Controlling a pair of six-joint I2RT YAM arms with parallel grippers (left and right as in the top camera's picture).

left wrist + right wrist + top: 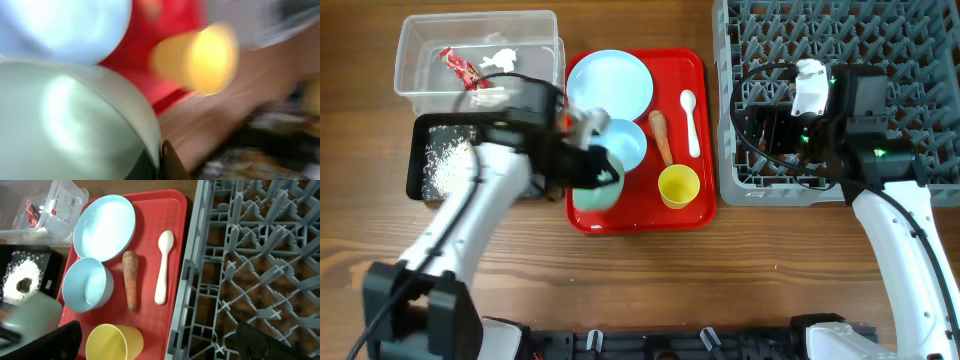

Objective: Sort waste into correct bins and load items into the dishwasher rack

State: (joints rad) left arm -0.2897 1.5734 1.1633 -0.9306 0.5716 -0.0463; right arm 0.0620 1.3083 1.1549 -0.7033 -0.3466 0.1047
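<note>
Left gripper [600, 172] clamps the small mint-green bowl [590, 197] at the near-left corner of the flat red tray [632, 216], the grey pegged plastic rack [920, 60] lying past the tray's right edge, under the spread, empty right gripper [157, 327].

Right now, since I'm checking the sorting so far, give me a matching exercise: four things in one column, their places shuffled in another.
Things:
1. red wrapper
2. rice grains
3. carrot
4. right gripper

Places:
A. on the red tray
B. over the grey rack
C. in the clear tub
D. in the black tub

Pairs: 1-C, 2-D, 3-A, 4-B.
</note>
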